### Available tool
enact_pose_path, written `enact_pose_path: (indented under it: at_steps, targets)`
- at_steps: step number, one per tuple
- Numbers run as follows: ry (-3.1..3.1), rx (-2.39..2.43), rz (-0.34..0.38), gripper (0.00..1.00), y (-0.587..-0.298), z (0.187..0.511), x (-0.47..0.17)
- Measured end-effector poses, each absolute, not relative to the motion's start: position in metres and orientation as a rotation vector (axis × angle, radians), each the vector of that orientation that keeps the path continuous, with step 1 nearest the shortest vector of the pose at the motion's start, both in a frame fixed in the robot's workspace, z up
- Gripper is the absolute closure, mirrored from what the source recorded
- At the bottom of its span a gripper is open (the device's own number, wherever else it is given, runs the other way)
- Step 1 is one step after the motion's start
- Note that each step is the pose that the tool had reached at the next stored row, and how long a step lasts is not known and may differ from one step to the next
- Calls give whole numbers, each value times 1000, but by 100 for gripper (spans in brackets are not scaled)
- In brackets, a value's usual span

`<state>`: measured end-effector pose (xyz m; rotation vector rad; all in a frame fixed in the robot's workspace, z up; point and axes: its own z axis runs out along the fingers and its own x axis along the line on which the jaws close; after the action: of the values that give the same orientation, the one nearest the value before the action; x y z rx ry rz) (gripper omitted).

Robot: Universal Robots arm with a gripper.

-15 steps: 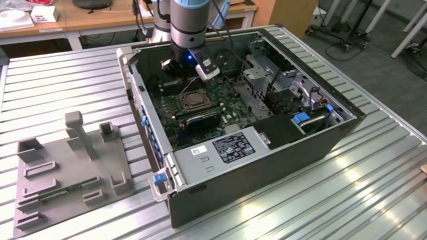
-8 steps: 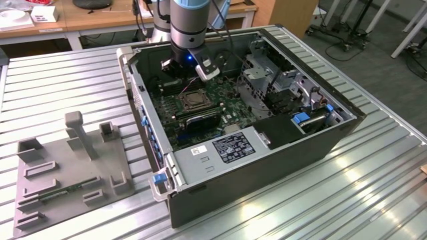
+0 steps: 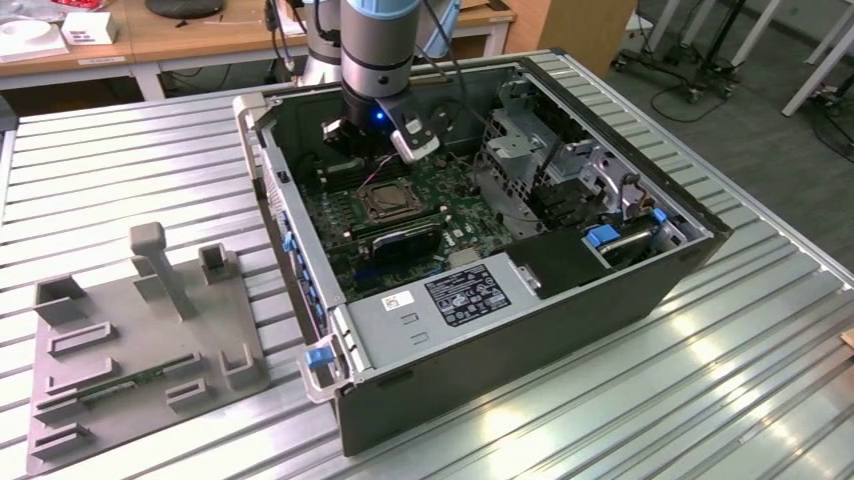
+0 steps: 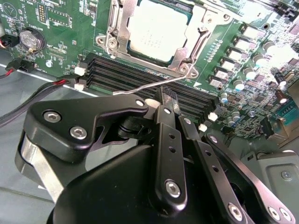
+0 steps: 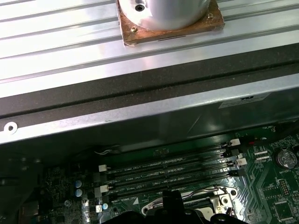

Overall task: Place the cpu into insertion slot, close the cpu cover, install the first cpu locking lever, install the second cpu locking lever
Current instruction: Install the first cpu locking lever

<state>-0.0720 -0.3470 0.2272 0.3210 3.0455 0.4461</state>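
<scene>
Finds cpu (image 4: 156,28) seated flat in insertion slot (image 3: 387,200), cpu cover (image 4: 120,32) down around it. Shows gripper (image 4: 167,98) pinched narrow, tips by thin locking lever (image 4: 135,90): springy, slick wire, probably best caught near bent free end

Ribbed metal table (image 3: 747,380), wooden desks (image 3: 227,35) behind.

My arm (image 3: 376,55) is a silver-grey tube capped pale blue. My gripper (image 4: 168,100) is black jointed links fastened with silver screws.
</scene>
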Motion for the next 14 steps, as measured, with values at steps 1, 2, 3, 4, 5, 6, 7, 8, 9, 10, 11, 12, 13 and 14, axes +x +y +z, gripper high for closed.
enact_pose_path:
  at_steps: [1,2,3,4,5,6,7,8,9,10,11,12,13,14]
  targets:
    - [3046,321,446,90,-347,227,-72]
    - [3046,321,446,90,-347,226,-72]
    - [3046,321,446,90,-347,226,-72]
    - [3046,321,446,90,-347,225,-72]
    - [3046,321,446,90,-347,224,-72]
    - [3046,321,446,90,-347,224,-72]
    - [3046,321,446,90,-347,224,-72]
    - [3045,321,446,90,-347,224,-72]
    - [3045,321,447,90,-347,224,-72]
    - [3045,321,446,90,-346,224,-72]
    - [3045,321,446,90,-346,224,-72]
    - [3046,321,446,90,-345,224,-72]
    - [3045,321,446,90,-344,224,-72]
    - [3046,321,446,90,-344,224,-72]
